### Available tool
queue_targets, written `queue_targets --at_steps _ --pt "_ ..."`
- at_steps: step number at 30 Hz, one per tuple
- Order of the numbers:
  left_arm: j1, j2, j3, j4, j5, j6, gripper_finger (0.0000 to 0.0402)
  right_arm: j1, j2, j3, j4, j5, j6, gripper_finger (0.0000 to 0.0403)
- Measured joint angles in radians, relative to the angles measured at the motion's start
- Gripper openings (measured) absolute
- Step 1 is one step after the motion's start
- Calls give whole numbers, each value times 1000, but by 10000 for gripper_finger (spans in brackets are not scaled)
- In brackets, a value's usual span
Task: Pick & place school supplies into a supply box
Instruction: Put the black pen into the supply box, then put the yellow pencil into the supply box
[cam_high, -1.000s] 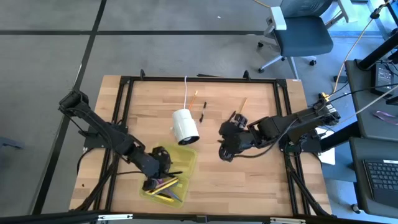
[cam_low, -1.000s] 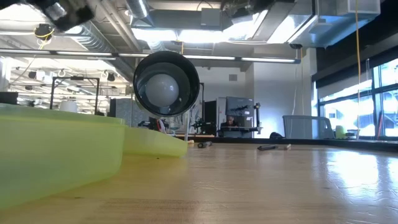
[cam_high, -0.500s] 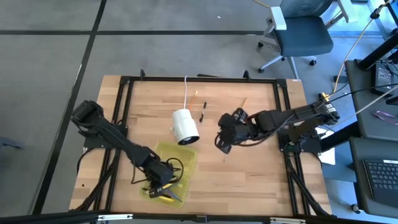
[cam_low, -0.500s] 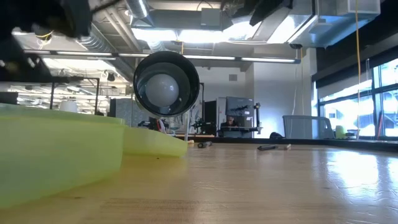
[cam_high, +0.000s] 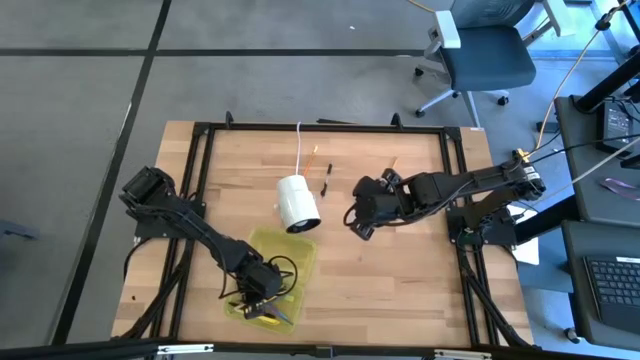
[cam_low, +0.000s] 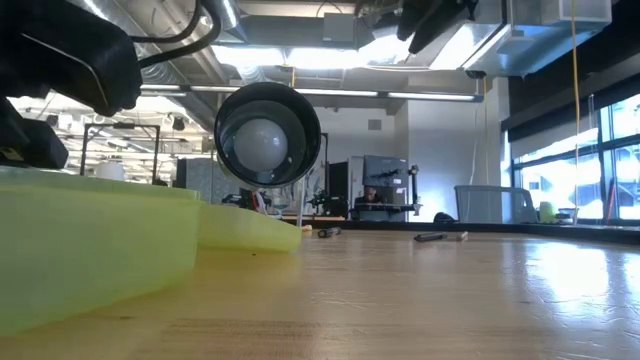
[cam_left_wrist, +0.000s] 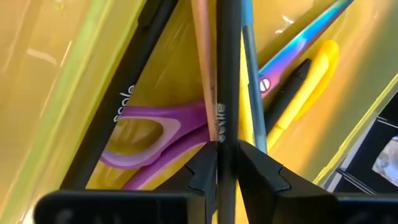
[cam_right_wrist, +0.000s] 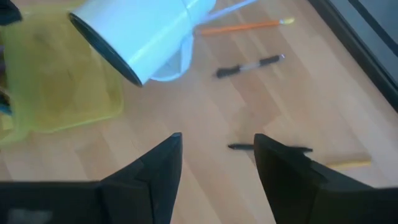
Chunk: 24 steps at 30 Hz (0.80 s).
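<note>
Since a second ago my left gripper (cam_high: 262, 303) has sunk into the supply box (cam_high: 300, 256), fingers barely parted around a black pen (cam_left_wrist: 227, 74) — light, stiff, slick, best pinched mid-shaft — while my right gripper (cam_right_wrist: 217, 155) hovers spread over the surface (cam_high: 400, 270).

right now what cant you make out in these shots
- Supply box contents: in the high view the left pincer covers most of them; the low view shows only its wall.
- Black pen between the left pincer's fingers: gripped or just released, cannot tell.
- Loose pens on the table: too small in the high view to tell types.
</note>
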Motion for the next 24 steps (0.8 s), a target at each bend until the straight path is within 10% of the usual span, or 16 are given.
queue_targets --at_steps 13,24 --pt "0 -74 0 0 34 -29 71 -147 0 0 -180 -10 94 202" --pt "-2 -281 0 12 -250 -63 71 -396 -3 -211 -193 -47 73 202"
